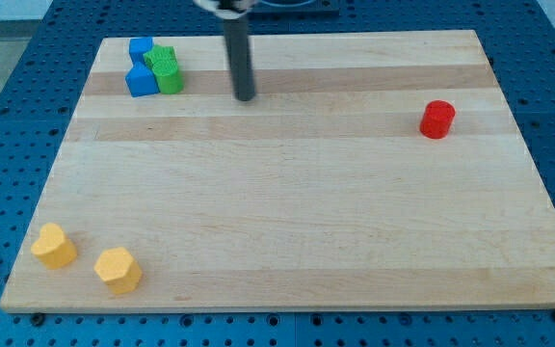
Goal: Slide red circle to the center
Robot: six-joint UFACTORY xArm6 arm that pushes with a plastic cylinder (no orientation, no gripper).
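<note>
At view's top, my tip (pixel 246 96) sits just right of blue/green blocks (pixel 154 69); red circle (pixel 437 119) well apart; nothing held.

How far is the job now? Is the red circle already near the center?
Nothing looks done yet: the red circle sits near the board's right edge, far from the center. In hand: my tip is near the view's top, well left of the circle and not touching it. Left: reach the circle's right side and push it leftward to the center.
</note>
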